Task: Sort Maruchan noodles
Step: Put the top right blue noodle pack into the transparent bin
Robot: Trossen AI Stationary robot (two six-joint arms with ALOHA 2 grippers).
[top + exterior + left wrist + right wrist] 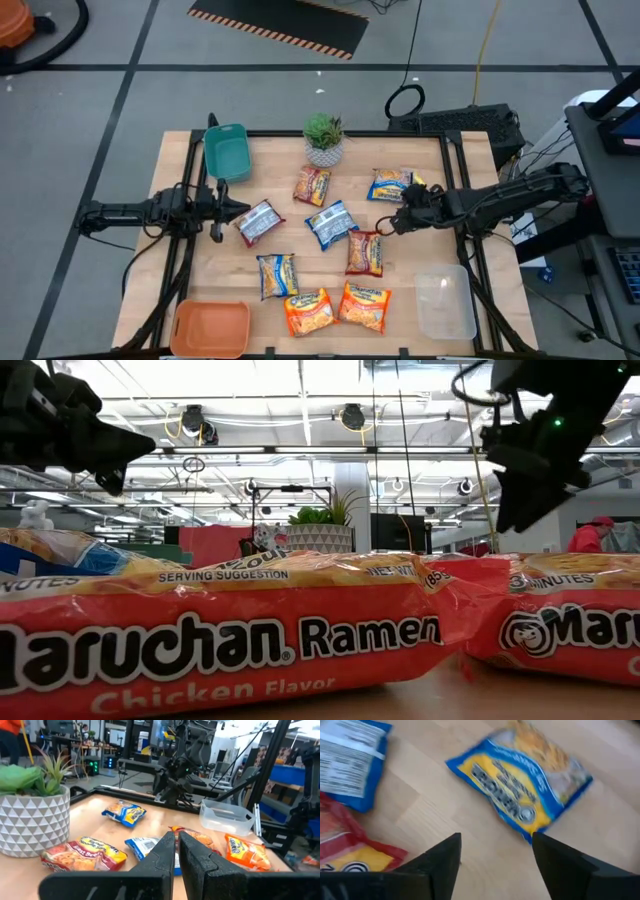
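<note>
High view: wooden tabletop at frame centre, w/ 8 Maruchan packets spread over its middle and lower part. Left tool, mid-left of frame, fingers narrow, pressed together, holding nothing; it sits just beside the silver-red packet. Right tool, mid-right, fingers spread wide and holding nothing, just below the blue-and-yellow packet in the upper right of the tabletop, and just above-right of the dark red packet.

Other packets: dark red packet near plant, upper centre; blue packet, centre; blue-and-yellow packet lower left; 2 orange packets and side by side, bottom centre.

Bins: teal bin upper left, orange bin bottom left, clear bin bottom right. Potted plant at top centre.

Right wrist view: the open fingers frame bare wood; the blue-and-yellow packet lies flat just beyond them.

Low view: orange chicken-flavor packets fill the foreground.
</note>
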